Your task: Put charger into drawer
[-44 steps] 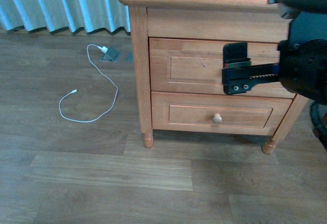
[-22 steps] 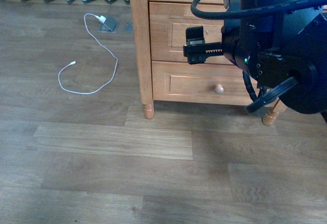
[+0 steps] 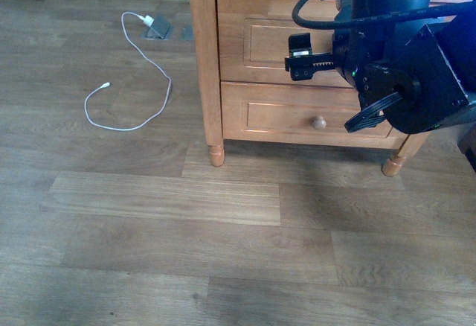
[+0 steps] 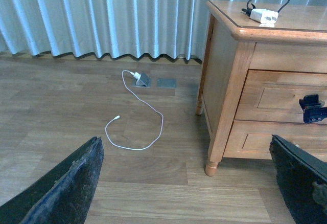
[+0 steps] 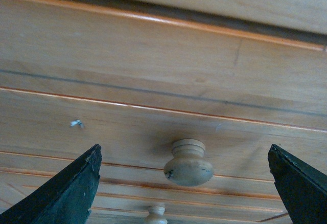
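Note:
The charger [image 4: 264,15], a small white block with a looped black cable, lies on top of the nightstand and shows only in the left wrist view. The drawer [image 3: 253,39] is the upper one and it is shut. Its round knob [image 5: 188,162] sits between the fingers of my open right gripper [image 5: 184,183], apart from both. That gripper [image 3: 320,58] hovers in front of the drawer's panel, and my right arm hides the knob in the front view. My left gripper [image 4: 186,193] is open and empty above the floor, left of the nightstand.
The lower drawer [image 3: 275,114] with its own knob [image 3: 318,123] is shut. A long white cable [image 3: 141,80] curls over the wooden floor from a floor socket [image 3: 158,30]. Curtains [image 4: 102,14] hang behind. The nightstand's legs [image 3: 216,153] stand on the floor.
The front view has tilted down, so the nightstand's top has left the picture. My right arm now covers more of the drawer fronts, with its gripper still before the upper drawer.

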